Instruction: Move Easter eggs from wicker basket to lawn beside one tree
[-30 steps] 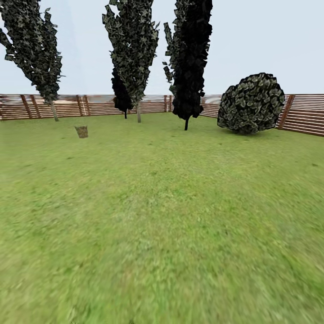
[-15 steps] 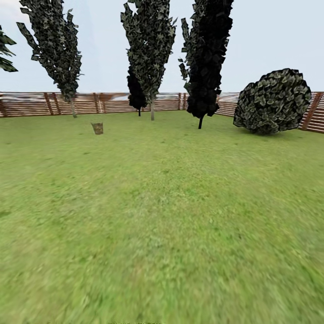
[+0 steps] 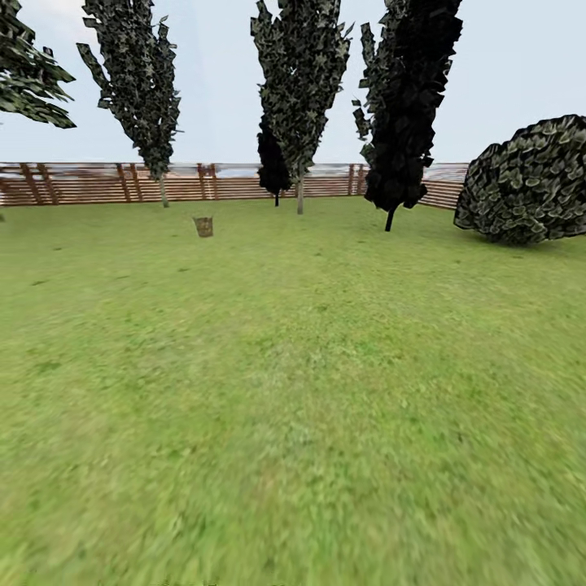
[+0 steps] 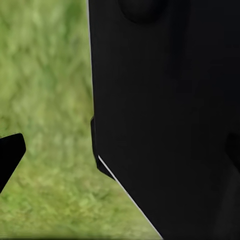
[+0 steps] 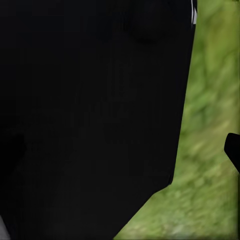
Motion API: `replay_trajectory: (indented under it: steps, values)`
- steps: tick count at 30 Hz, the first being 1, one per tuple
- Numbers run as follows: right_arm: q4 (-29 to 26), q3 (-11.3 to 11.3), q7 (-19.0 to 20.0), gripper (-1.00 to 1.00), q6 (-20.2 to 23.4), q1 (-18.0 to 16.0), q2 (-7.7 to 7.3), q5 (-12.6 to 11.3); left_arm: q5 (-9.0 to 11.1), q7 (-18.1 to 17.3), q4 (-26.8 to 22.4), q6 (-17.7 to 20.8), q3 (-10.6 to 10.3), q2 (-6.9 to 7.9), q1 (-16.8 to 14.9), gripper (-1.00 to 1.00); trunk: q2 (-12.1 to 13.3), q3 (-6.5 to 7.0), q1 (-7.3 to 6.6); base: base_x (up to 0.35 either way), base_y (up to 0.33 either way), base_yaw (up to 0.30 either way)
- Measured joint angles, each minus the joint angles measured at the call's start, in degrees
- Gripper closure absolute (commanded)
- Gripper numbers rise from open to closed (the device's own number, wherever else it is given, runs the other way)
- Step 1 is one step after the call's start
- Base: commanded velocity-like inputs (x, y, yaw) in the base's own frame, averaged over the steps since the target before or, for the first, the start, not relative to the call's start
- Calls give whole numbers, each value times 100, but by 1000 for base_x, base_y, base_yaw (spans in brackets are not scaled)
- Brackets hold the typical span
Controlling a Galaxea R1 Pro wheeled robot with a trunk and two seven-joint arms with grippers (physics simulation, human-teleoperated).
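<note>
The wicker basket (image 3: 203,226) stands small and far off on the lawn (image 3: 293,382), left of centre, short of the fence. At this distance I cannot make out the Easter eggs. Dark blotched foliage of a tree (image 3: 28,77) reaches in at the top left corner, with its trunk out of view. In the left wrist view one black fingertip (image 4: 11,152) shows over grass beside a large black part of the robot. The right wrist view has a black fingertip (image 5: 233,148) at the edge over grass. Neither view shows how the jaws stand.
Three thin-stemmed columnar trees (image 3: 303,89) and a smaller dark one stand along the slatted brown fence (image 3: 98,182) at the back. A round bush (image 3: 529,181) sits at the far right. Open grass stretches between me and the basket.
The camera has turned left: basket, trees and bush have all slid to the right in the picture, and foliage has come into the top left corner.
</note>
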Motion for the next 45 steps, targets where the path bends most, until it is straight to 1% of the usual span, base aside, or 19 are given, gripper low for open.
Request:
replay_trajectory:
  steps: [45]
  values:
    - [2,0,0,-100,0,0,0,0,-1,-1,0,-1,-1,0,0,-100,0,-228,0,0,0,209]
